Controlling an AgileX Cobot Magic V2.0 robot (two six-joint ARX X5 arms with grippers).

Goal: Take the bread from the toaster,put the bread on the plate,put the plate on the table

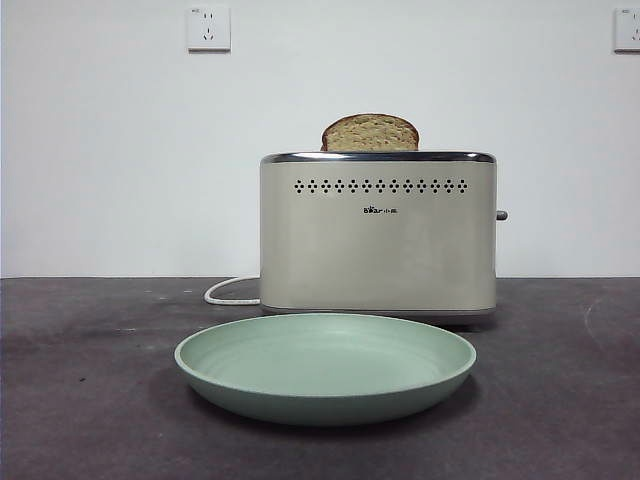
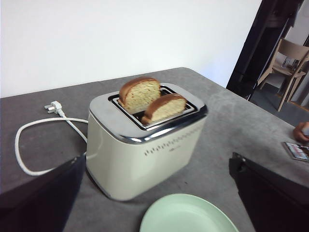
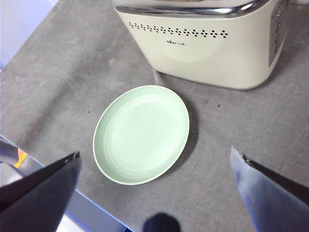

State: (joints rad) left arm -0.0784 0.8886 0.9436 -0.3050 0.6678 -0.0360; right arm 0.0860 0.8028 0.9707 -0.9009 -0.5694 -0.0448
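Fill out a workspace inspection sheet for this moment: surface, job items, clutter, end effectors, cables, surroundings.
Surface: dark grey table, faintly scuffed.
Job items: toaster upright; bread stands in its slot beside a second slice; plate empty on the table in front of the toaster, apart from it.
Clutter: small flat item at the table edge, too blurred to identify.
End effectors: left end effector open, held back from the toaster; right end effector open, short of the plate; neither holds anything.
Cables: white cord looped on the table, plug unplugged.
Surroundings: white wall, wall sockets, chair off to one side.
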